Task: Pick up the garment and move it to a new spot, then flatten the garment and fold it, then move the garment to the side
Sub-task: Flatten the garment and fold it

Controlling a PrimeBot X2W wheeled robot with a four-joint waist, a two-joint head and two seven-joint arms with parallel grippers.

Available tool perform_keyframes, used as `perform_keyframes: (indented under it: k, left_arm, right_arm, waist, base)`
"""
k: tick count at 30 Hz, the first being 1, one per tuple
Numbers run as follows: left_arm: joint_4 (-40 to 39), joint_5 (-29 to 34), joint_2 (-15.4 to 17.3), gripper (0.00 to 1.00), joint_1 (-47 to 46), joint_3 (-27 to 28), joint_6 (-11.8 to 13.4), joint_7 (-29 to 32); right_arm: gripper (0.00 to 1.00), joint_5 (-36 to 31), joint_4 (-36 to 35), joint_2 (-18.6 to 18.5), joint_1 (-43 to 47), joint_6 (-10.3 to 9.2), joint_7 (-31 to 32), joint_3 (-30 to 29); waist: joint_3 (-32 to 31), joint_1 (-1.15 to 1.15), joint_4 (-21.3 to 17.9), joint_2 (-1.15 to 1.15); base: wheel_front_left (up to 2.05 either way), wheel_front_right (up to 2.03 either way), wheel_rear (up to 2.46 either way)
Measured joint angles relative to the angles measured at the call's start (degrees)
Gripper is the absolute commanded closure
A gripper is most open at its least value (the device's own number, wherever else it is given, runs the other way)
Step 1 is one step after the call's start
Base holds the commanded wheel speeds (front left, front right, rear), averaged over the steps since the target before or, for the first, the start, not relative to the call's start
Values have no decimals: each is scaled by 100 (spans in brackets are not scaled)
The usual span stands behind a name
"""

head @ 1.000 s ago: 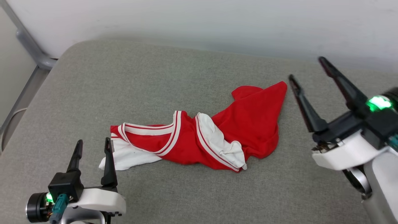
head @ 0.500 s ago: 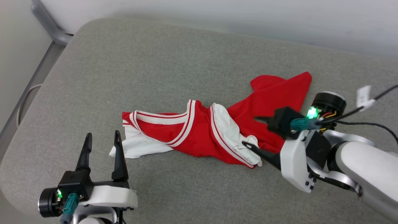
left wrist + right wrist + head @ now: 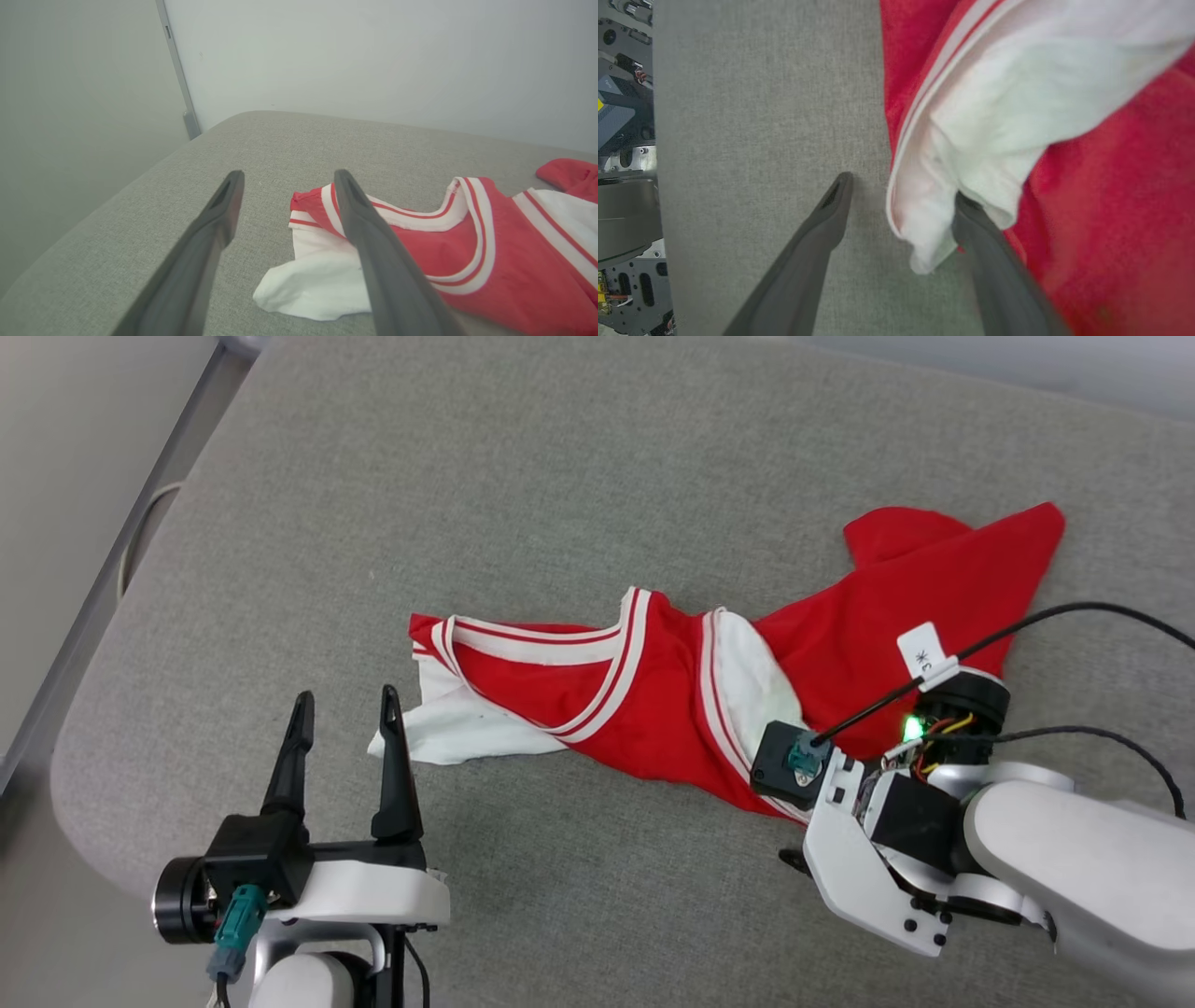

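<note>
Our right gripper [image 3: 902, 189] stands spread astride the white sleeve edge of the garment [image 3: 653, 728], while our left gripper [image 3: 345, 695], likewise unclenched, hovers just beside its other sleeve.

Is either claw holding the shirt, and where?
Nothing is held. The right gripper stands open around the white sleeve of the garment; the left gripper hangs open, apart.
</note>
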Motion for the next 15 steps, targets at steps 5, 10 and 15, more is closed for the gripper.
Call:
perform_keyframes:
  k: [5, 10, 15]
  left_arm:
    - [26, -1, -37, 0, -113, -35, -8, 1]
    - [37, -143, -43, 0, -153, -114, 86, 1]
    - [51, -181, -44, 0, -187, -141, 156, 1]
  right_arm:
    - [0, -198, 111, -14, 171, -1, 378, -56]
    - [24, -364, 121, -64, 212, -1, 426, -107]
    - [100, -506, 198, -68, 176, -2, 79, -105]
  waist:
    - [251, 0, 171, 0]
    - [383, 0, 261, 0]
    - [386, 0, 191, 0]
  base:
    - [0, 0, 0]
    - [0, 0, 0]
    - [0, 0, 0]
